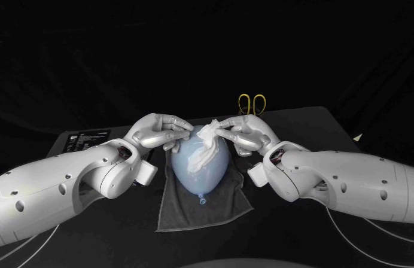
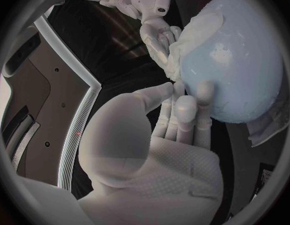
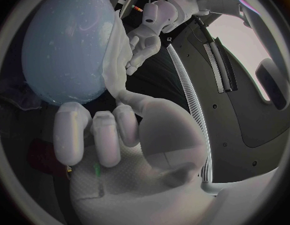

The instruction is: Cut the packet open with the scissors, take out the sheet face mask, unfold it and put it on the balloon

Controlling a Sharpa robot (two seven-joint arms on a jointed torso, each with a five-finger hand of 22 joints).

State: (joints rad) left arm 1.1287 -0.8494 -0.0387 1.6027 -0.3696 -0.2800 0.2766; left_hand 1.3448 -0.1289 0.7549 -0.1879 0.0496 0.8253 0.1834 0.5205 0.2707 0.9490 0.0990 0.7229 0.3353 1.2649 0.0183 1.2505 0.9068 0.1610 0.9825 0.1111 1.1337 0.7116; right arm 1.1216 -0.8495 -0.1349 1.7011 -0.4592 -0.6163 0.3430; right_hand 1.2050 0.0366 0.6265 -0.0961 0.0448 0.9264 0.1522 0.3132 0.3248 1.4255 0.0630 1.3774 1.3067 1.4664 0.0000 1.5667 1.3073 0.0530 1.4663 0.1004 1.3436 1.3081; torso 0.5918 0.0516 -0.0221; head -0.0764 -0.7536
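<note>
A pale blue balloon (image 1: 202, 167) (image 2: 241, 65) (image 3: 60, 45) lies on a grey towel (image 1: 205, 211) at the table's middle, knot toward me. A crumpled white sheet mask (image 1: 205, 143) (image 2: 196, 31) (image 3: 114, 57) is draped over its far end. My left hand (image 1: 160, 130) (image 2: 176, 117) is at the balloon's left and touches it with its fingertips beside the mask. From the right, my right hand (image 1: 247, 133) (image 3: 114, 127) pinches the mask's edge. Both hands are on either side of the balloon's far tip. Yellow-handled scissors (image 1: 252, 103) lie behind the right hand.
A black box with a white label (image 1: 86, 139) sits at the left behind my left arm. The towel's edge (image 2: 269, 130) sticks out from under the balloon. The dark table's far edge runs just behind the scissors.
</note>
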